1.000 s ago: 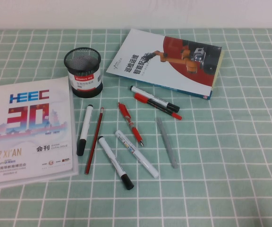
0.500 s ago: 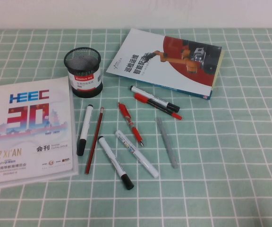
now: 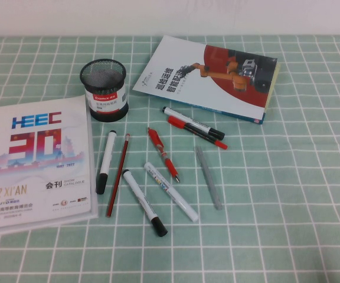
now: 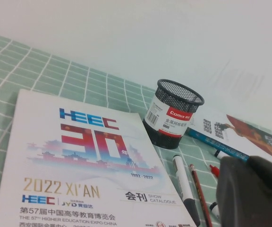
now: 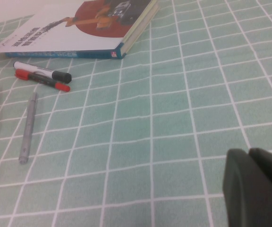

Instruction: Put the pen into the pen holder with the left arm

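Note:
The pen [image 3: 105, 161], a white marker with a black cap and black tail, lies on the checked cloth between the HEEC catalogue and a red pencil [image 3: 118, 175]. It also shows in the left wrist view [image 4: 183, 182]. The pen holder [image 3: 104, 89], a black mesh cup with a red-banded white label, stands upright just beyond it and shows in the left wrist view [image 4: 171, 113] too. My left gripper [image 4: 247, 161] is shut and empty, held back from the pen. My right gripper [image 5: 248, 152] is shut and empty over bare cloth. Neither arm shows in the high view.
A HEEC catalogue [image 3: 34, 162] lies left of the pen. A robot book [image 3: 211, 76] lies at the back. A second black-capped marker [image 3: 144, 202], an all-white marker [image 3: 171, 191], a red pen [image 3: 163, 154], two more pens [image 3: 193, 127] and a grey pen [image 3: 208, 177] lie mid-table.

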